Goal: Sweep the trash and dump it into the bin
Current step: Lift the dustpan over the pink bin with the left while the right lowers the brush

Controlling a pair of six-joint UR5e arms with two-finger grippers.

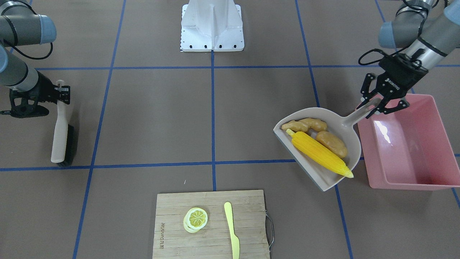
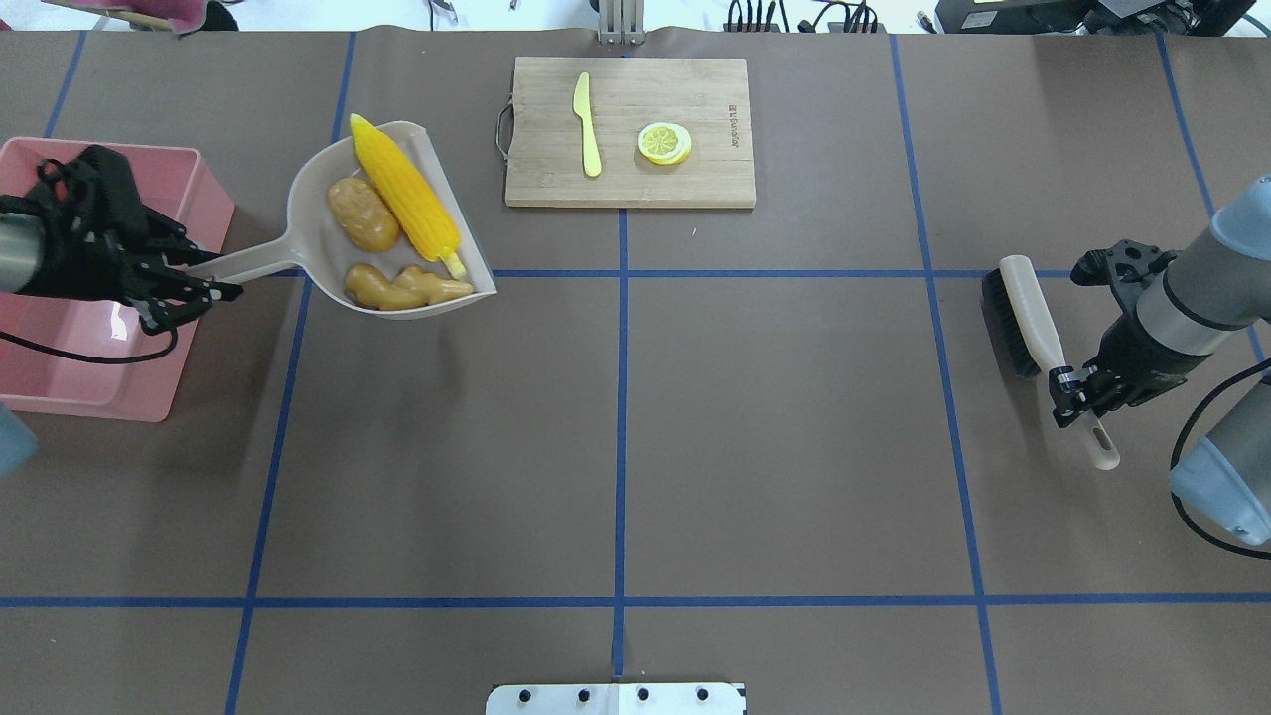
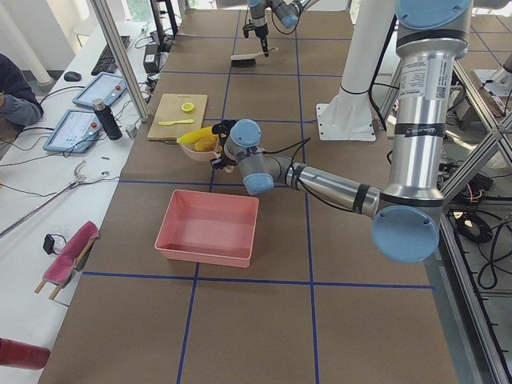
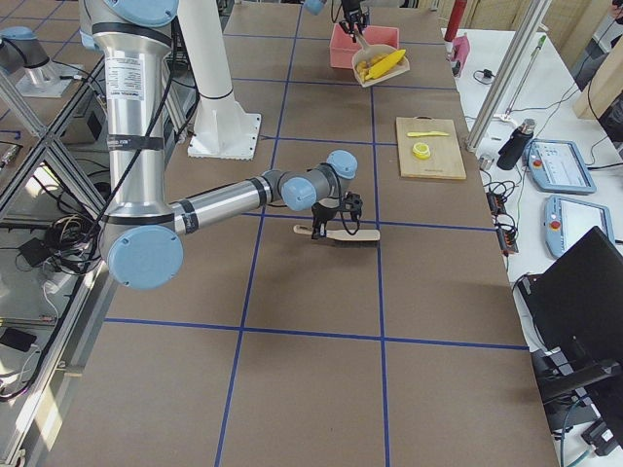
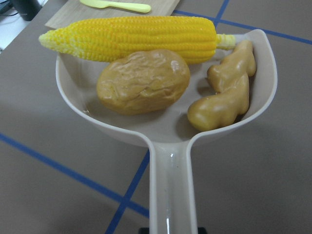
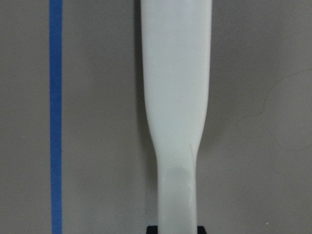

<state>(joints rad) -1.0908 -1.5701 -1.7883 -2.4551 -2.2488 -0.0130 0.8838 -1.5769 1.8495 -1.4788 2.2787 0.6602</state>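
My left gripper is shut on the handle of a beige dustpan, held just beside the pink bin. The pan holds the yellow corn cob, the tan ginger root and the brown potato. The left wrist view shows all three in the pan: corn, potato, ginger. The bin looks empty. My right gripper is shut on the handle of a white brush far across the table.
A wooden cutting board at the table's far edge carries a lemon slice and a pale yellow knife. The robot's white base stands at the near middle. Blue tape lines cross the brown table.
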